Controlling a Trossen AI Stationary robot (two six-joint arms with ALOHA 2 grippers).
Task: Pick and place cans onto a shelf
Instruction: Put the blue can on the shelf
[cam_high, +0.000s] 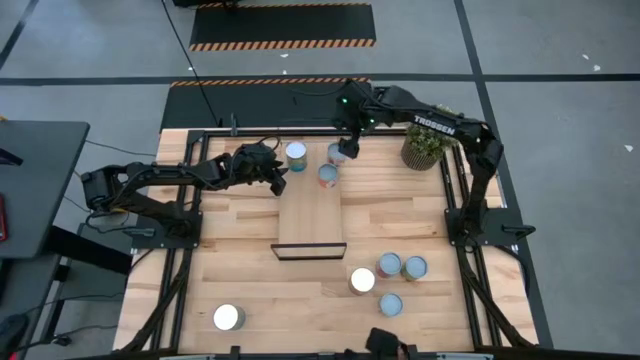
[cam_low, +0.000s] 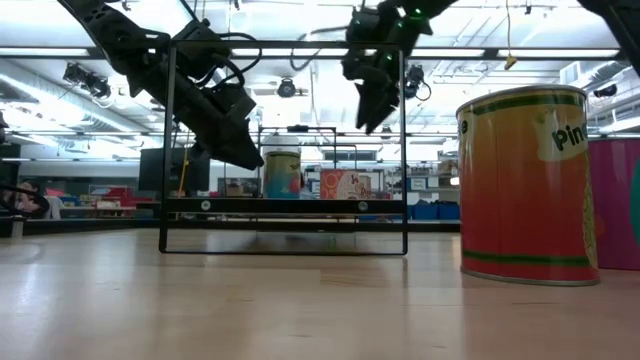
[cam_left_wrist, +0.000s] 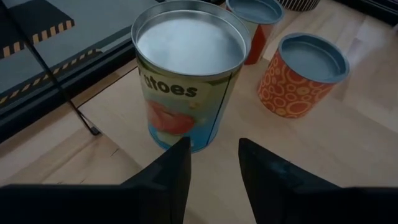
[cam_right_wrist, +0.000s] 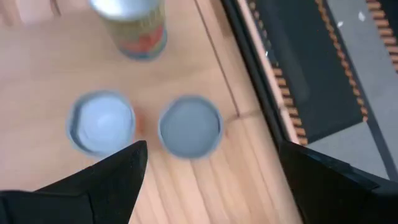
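Lower left of the high view: one silver-topped can (cam_high: 228, 317) stands alone on the bench (cam_high: 250, 270), well apart from both arms.

Upper left of centre: the left claw (cam_high: 272, 172) sits just beside the tomato can (cam_high: 296, 153), which lies to its right and slightly toward the frame top. In the left wrist view the same tomato can (cam_left_wrist: 188, 71) stands upright, long axis vertical, directly ahead of the two fingers (cam_left_wrist: 171, 171). The fingers are parted only a little, narrower than the can, and grip nothing. Judgement: the claw must open wider before it can close around this can.

Centre: the shelf (cam_high: 311, 215) lies with its long axis running from frame top to frame bottom. Two more cans stand at its upper end: an orange-patterned can (cam_high: 328, 176) and a red-sided can (cam_high: 338, 152).

Upper right of centre: the right claw (cam_high: 350, 140) hangs above the red-sided can. In the right wrist view its fingers (cam_right_wrist: 118, 174) are spread wide and empty, with both cans below.

Lower right: four cans (cam_high: 388, 278) stand clustered on the bench.

The left arm is nearer the tomato can.
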